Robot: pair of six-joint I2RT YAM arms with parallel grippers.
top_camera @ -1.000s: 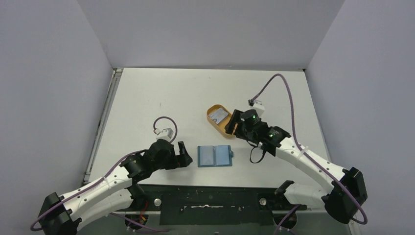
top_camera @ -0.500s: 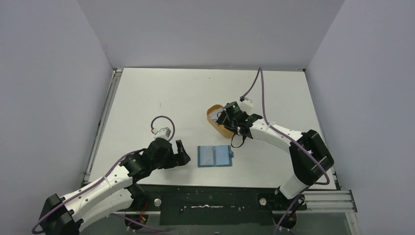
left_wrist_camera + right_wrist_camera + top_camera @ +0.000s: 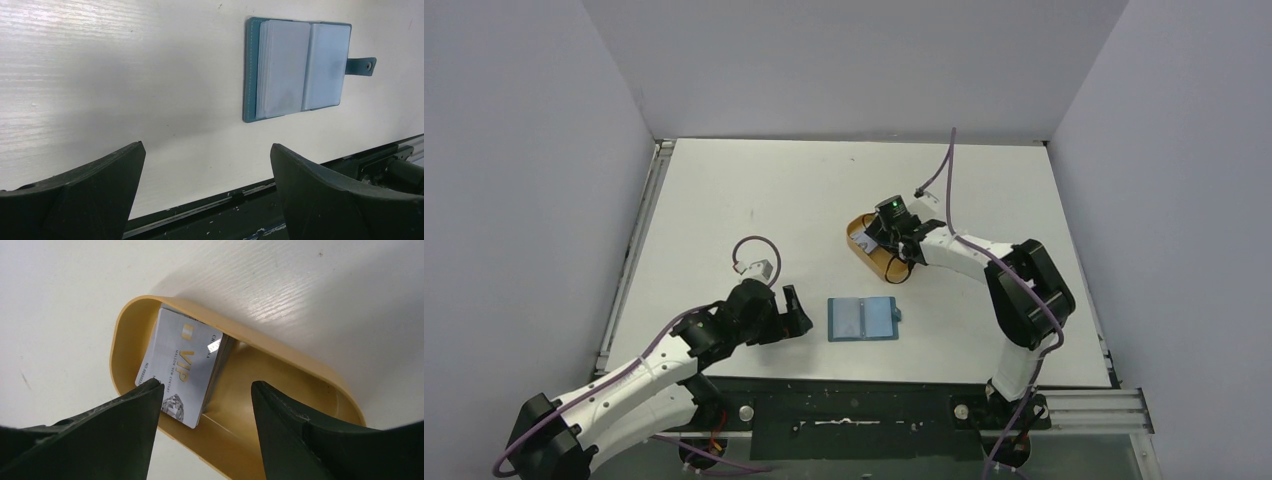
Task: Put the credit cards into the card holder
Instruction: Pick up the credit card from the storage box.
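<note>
Right tool (image 3: pixel 206 390) hangs with its jaws parted over the left end of an orange-tan oval tray (image 3: pixel 280 347), one finger on each side of the credit cards (image 3: pixel 180 365), and it grips nothing. Whether the left finger touches the stack cannot be told. The cards lie in a small stack in that end of the tray, with a silver one printed "VIP" in gold letters on top. The tray's wall rings the stack closely on its left and far sides, while the right half of the tray shows bare floor.

From above, the tray (image 3: pixel 869 258) sits right of the desk's (image 3: pixel 774 200) middle, partly covered by the right tool (image 3: pixel 886 232). The card holder (image 3: pixel 862 319) lies nearer, close to the desk's near edge and apart from the tray. It is spread open and flat, pale blue pockets up, with its snap tab (image 3: pixel 361 66) pointing right.

Left tool (image 3: pixel 796 315) waits just left of the holder, jaws wide apart and empty, not touching it. A purple cable (image 3: pixel 759 243) loops above its wrist.
</note>
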